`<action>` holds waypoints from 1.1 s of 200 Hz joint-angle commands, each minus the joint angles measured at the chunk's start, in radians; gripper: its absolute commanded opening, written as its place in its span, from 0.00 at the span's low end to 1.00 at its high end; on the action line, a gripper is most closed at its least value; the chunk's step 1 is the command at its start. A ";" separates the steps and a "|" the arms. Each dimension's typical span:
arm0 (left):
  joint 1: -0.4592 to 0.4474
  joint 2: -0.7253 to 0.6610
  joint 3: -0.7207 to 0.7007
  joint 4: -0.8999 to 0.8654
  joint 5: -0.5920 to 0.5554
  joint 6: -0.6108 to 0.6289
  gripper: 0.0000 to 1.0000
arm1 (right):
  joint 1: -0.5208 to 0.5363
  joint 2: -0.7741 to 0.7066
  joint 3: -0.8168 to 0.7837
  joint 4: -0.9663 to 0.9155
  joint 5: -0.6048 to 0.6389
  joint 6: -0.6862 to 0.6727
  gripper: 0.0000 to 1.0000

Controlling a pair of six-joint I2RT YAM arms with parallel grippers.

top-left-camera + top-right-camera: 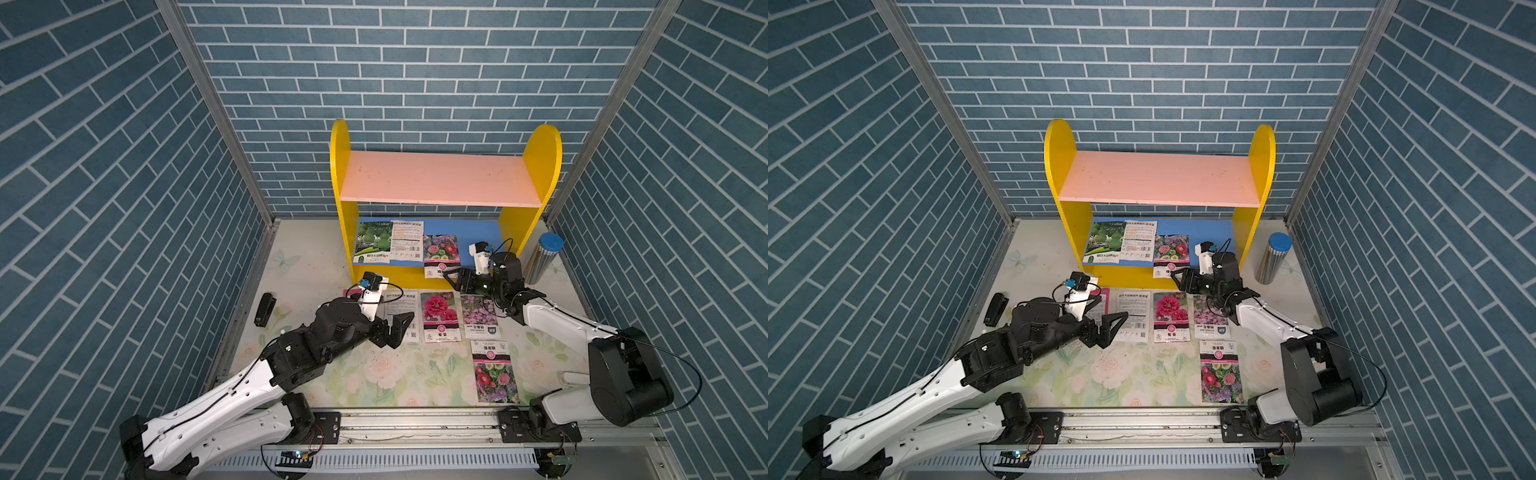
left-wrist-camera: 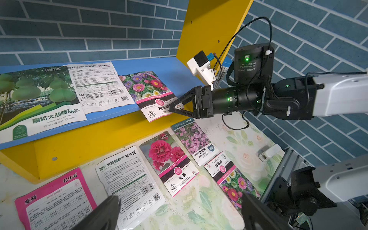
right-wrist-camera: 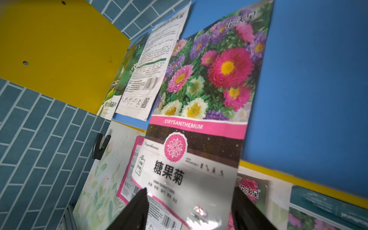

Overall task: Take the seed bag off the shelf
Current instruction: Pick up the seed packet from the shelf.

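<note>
- Blue brick-pattern walls on three sides, floral counter (image 1: 374, 374) under both my arms.
- shelf (image 1: 440, 178) stands at the back wall, ahead of both sets of fingers, with yellow side panels, a pink upper board and a blue lower board.
- chrysanthemum seed bag (image 1: 441, 253) lies flat on the blue lower board, right at the tips of my right fingers. Its white lower end hangs over the front edge.
- my right fingers (image 2: 171, 109) are partway spread, one on each side of that overhanging end. In the right wrist view the bag's print (image 3: 209, 79) fills the gap between them. No pinch visible.
- my left fingers (image 1: 397, 331) are spread wide and hold nothing. They hover high over the white barcode bag (image 1: 401, 307) on the counter, well apart from the shelf bags.
- gourd bag (image 1: 371, 243) and white printed bag (image 1: 407, 241) lie on the same blue board, past the chrysanthemum seed bag from my right fingers.
- hollyhock bag (image 1: 439, 316) lies flat on the counter between the two sets of fingers. The pink-flower bag (image 1: 480, 316) lies beside it, partly under my right wrist.
- second chrysanthemum bag (image 1: 494, 370) lies on the counter behind my right fingers, toward the arm base.
- pink-backed bag (image 2: 57, 199) lies just beside the white barcode bag.
- steel cylinder (image 1: 542, 257) with a blue cap stands behind my right fingers, outside the yellow panel.
- black stapler (image 1: 264, 309) sits well to the left of my left fingers.
</note>
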State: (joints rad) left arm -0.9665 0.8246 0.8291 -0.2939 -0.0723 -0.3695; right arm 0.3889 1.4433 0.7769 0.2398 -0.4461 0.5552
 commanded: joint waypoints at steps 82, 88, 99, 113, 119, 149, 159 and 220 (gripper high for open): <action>0.005 0.015 -0.059 0.116 0.021 -0.082 1.00 | -0.047 -0.120 -0.049 -0.003 0.044 -0.002 0.05; 0.005 0.016 -0.065 0.132 0.027 -0.091 1.00 | -0.047 -0.135 -0.054 -0.013 0.052 -0.006 0.02; 0.005 0.023 -0.076 0.162 0.041 -0.109 1.00 | -0.048 -0.171 -0.064 -0.036 0.065 -0.013 0.00; 0.005 0.033 -0.089 0.204 0.065 -0.135 1.00 | -0.048 -0.222 -0.077 -0.064 0.072 -0.020 0.00; 0.006 0.038 -0.094 0.226 0.075 -0.146 1.00 | -0.048 -0.246 -0.085 -0.070 0.072 -0.020 0.00; 0.005 0.074 -0.119 0.348 0.108 -0.206 1.00 | -0.048 -0.376 -0.126 -0.097 0.031 -0.009 0.00; 0.006 0.081 -0.138 0.410 0.123 -0.233 1.00 | -0.048 -0.422 -0.137 -0.107 0.006 -0.003 0.00; 0.085 0.144 -0.235 0.793 0.331 -0.405 0.97 | -0.046 -0.671 -0.185 -0.150 -0.228 0.061 0.00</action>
State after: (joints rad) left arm -0.9089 0.9531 0.6094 0.2882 0.1520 -0.6979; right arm 0.3439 0.8394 0.6098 0.1204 -0.5327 0.5777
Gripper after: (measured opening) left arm 0.975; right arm 0.043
